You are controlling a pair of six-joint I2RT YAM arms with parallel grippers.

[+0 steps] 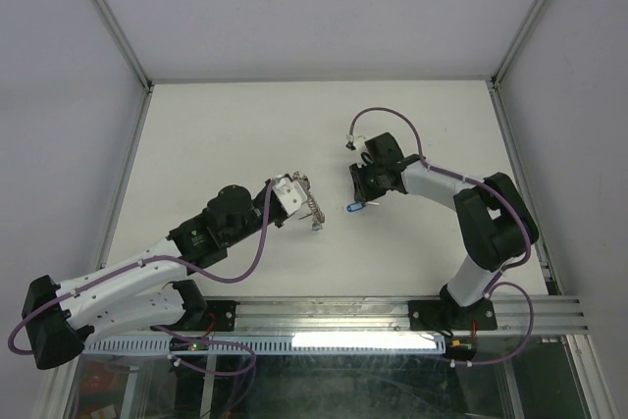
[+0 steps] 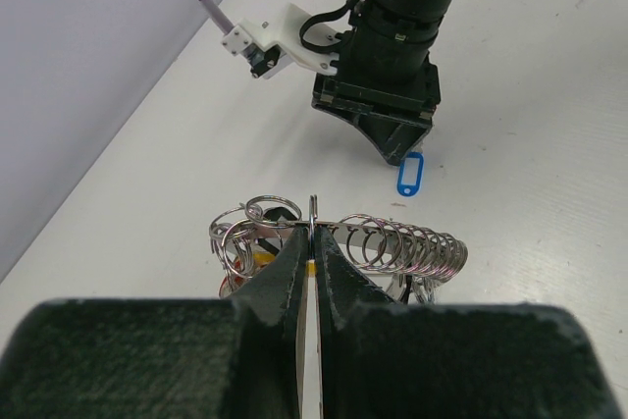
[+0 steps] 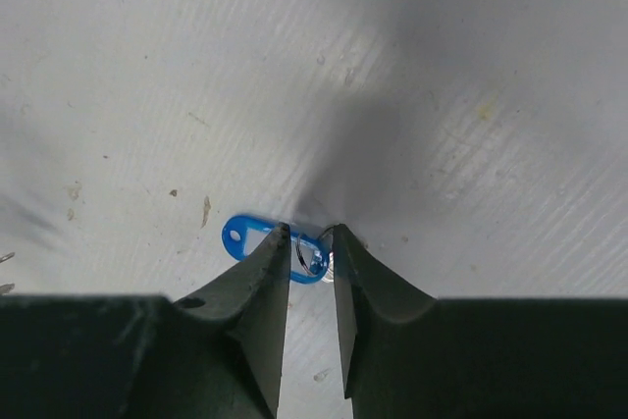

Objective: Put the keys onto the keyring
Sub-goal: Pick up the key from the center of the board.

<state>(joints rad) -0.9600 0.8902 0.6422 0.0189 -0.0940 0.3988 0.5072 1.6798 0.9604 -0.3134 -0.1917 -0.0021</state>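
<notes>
My left end effector (image 2: 311, 235) is pinched almost fully closed on a wire loop of the keyring (image 2: 407, 242). Its coil stretches right of my fingertips, with keys (image 2: 259, 260) bunched just left, below them. My right end effector (image 3: 312, 240) is narrowed onto the ring end of the blue-tagged key (image 3: 250, 235), whose tag juts left of the tips, low over the surface (image 3: 442, 66).

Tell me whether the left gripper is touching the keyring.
Touching. The left wrist view shows the left gripper closed on a thin loop of the keyring. The wire stands up from the pinch with no gap either side.
</notes>
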